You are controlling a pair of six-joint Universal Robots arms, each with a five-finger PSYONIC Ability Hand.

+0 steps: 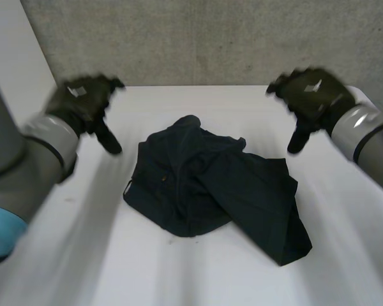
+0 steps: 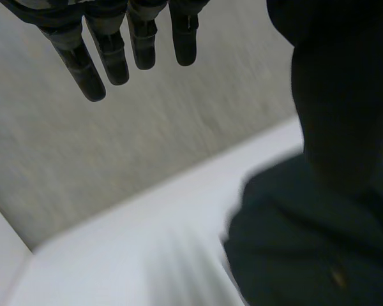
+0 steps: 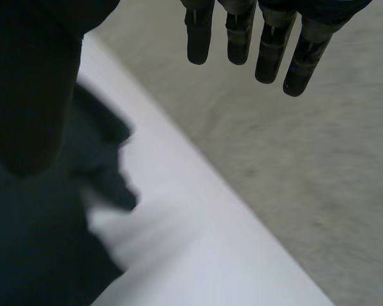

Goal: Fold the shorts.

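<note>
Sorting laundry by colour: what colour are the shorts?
Dark navy, nearly black, plain; the head view shows the shorts best.

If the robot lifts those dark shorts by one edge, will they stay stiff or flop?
Probably flop: the shorts lie crumpled in soft overlapping folds, so the rest would likely hang and drag. Pushed, they would more likely bunch up than slide whole across the smooth white table.

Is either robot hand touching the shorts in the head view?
No, the left robot hand and the right robot hand both hover apart from the crumpled shorts lying between them.
</note>
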